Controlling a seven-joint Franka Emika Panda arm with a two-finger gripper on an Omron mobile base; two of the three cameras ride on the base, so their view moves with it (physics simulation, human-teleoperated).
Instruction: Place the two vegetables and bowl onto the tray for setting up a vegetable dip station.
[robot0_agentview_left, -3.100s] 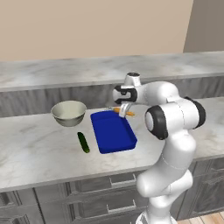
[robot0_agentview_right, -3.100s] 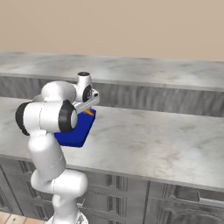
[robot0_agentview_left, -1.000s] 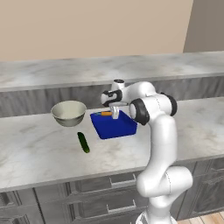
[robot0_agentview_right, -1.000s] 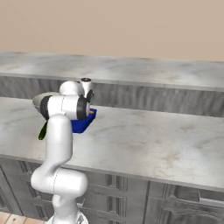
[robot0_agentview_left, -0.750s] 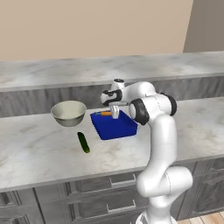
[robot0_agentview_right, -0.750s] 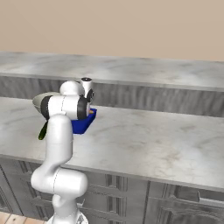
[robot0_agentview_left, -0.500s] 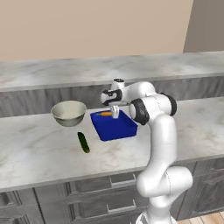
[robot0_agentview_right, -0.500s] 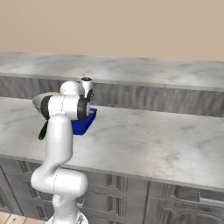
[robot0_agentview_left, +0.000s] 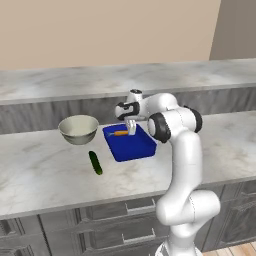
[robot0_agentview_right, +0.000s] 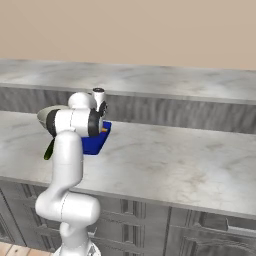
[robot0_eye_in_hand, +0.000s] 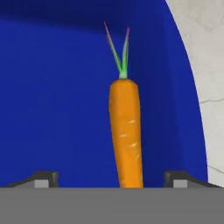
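Note:
The orange carrot (robot0_agentview_left: 120, 133) (robot0_eye_in_hand: 126, 131) lies flat on the deep blue tray (robot0_agentview_left: 131, 147) (robot0_eye_in_hand: 52, 109), near its far end. My gripper (robot0_agentview_left: 131, 128) (robot0_eye_in_hand: 111, 179) hangs just over it, open, and the fingertips (robot0_eye_in_hand: 43, 178) stand wide apart on either side of the carrot without touching it. The dark green cucumber (robot0_agentview_left: 95, 162) (robot0_agentview_right: 49, 149) lies on the counter to the left of the tray. The pale bowl (robot0_agentview_left: 78, 129) stands upright on the counter beyond the cucumber, left of the tray. In the right base view my arm covers most of the tray (robot0_agentview_right: 95, 143).
The marble counter (robot0_agentview_left: 45, 170) (robot0_agentview_right: 165, 155) stretches wide to the right of the tray. A raised back ledge (robot0_agentview_left: 75, 82) runs behind the bowl and tray. The counter's front edge is close below the cucumber.
The jaws have opened and let go of the carrot, which now rests on the tray. The arm has stayed over the tray's far end; bowl and cucumber have not moved.

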